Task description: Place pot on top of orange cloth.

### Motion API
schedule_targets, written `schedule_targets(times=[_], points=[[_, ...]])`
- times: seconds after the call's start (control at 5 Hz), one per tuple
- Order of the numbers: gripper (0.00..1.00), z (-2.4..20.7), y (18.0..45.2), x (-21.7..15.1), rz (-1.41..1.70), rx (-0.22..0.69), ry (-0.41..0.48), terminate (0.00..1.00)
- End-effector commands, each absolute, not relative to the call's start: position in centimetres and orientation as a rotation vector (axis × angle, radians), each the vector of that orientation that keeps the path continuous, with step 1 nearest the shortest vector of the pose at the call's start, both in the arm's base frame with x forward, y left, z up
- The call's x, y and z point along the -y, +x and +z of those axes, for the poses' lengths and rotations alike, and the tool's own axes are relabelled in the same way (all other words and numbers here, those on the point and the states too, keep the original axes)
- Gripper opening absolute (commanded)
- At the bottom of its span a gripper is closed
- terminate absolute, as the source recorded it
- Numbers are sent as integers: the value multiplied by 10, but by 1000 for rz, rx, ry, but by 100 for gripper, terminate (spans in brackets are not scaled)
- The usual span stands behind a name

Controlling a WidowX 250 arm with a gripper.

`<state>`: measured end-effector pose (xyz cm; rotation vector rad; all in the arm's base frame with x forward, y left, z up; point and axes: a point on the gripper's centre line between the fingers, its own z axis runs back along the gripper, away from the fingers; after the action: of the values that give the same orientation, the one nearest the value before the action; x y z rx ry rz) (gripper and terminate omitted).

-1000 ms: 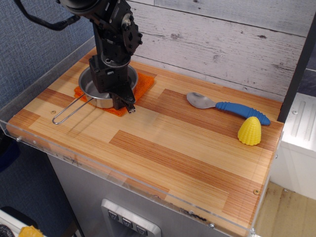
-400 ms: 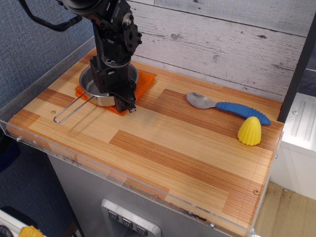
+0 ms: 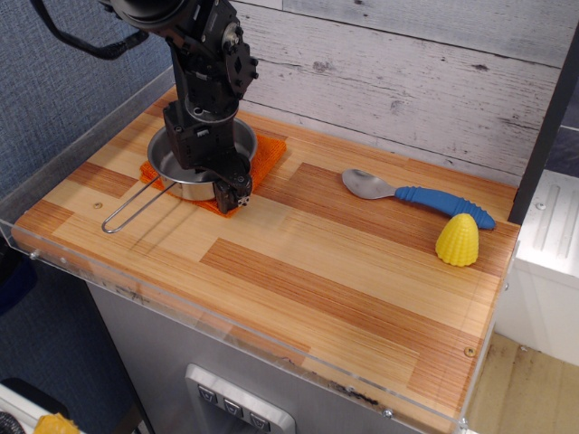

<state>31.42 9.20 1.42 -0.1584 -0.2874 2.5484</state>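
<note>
Since the earlier pictures the pot (image 3: 185, 163) has shifted a little, its wire handle now ending slightly nearer to the cloth, and the gripper (image 3: 233, 193) has stayed low over the pot's near-right rim. The pot sits on top of the orange cloth (image 3: 262, 155), covering most of it; only the right part and a thin strip of cloth at the left and front are seen. The long loop handle reaches away from the cloth to the front-left and sticks out in the air above the wooden table (image 3: 344, 271). The black gripper is just at the front edge of the cloth, touching or almost touching the pot's rim; I cannot tell if its fingers are spread or pressed together, because the arm body hides them. Well apart from the cloth, to its right, lies a spoon (image 3: 418, 193) with blue handle, and just beside the spoon stands a yellow corn toy (image 3: 458, 240).
</note>
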Motion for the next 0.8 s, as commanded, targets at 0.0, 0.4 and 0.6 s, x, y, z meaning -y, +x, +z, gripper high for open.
schedule_targets(times=[0.0, 0.4, 0.6], points=[[100, 36, 316, -88, 2521, 323, -237, 0], [100, 73, 323, -93, 2501, 340, -290, 0], [100, 94, 323, -91, 2512, 351, -319, 0]])
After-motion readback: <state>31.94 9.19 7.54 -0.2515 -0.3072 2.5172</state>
